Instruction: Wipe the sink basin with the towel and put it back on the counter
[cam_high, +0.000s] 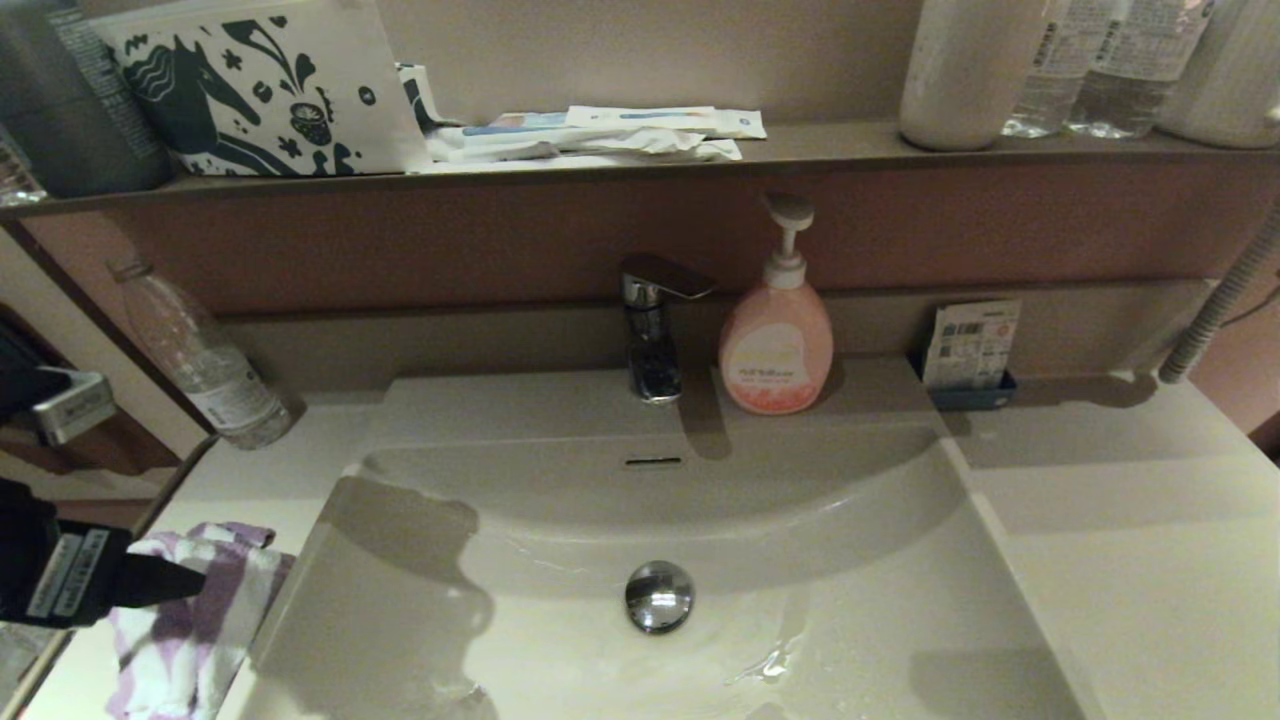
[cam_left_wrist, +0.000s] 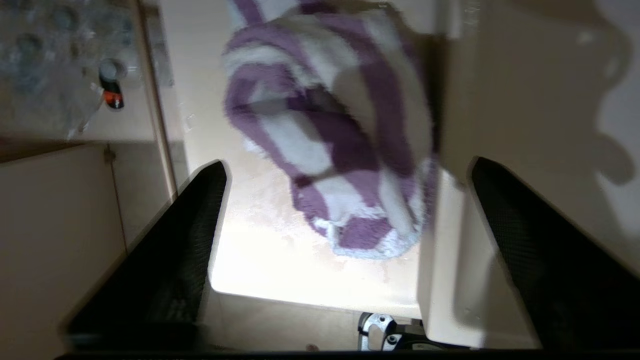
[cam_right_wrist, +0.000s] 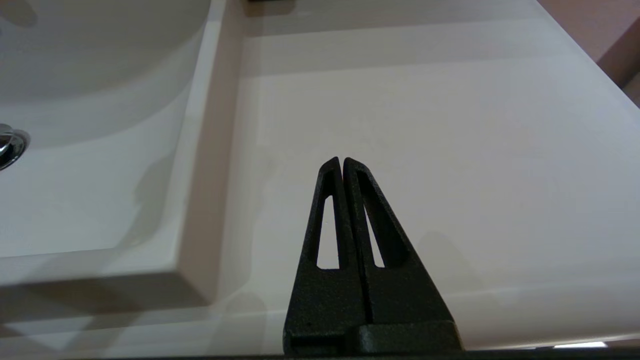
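Observation:
The purple and white striped towel (cam_high: 200, 620) (cam_left_wrist: 330, 140) lies crumpled on the counter (cam_high: 250, 480) left of the sink basin (cam_high: 820, 560), against the basin's left rim. My left gripper (cam_high: 185, 580) (cam_left_wrist: 345, 167) hovers over the towel's near end, open, its two black fingers (cam_left_wrist: 180, 250) spread wide with nothing between them. The basin shows a chrome drain plug (cam_high: 659, 596) and wet streaks beside it. My right gripper (cam_right_wrist: 342, 161) is shut and empty above the counter (cam_right_wrist: 425, 150) to the right of the basin, out of the head view.
A chrome faucet (cam_high: 652, 330) and a pink soap pump bottle (cam_high: 776, 335) stand behind the basin. A clear plastic bottle (cam_high: 205, 365) leans at the back left. The brown ledge (cam_high: 820, 145) above holds a horse-print pouch (cam_high: 265, 85), packets and bottles.

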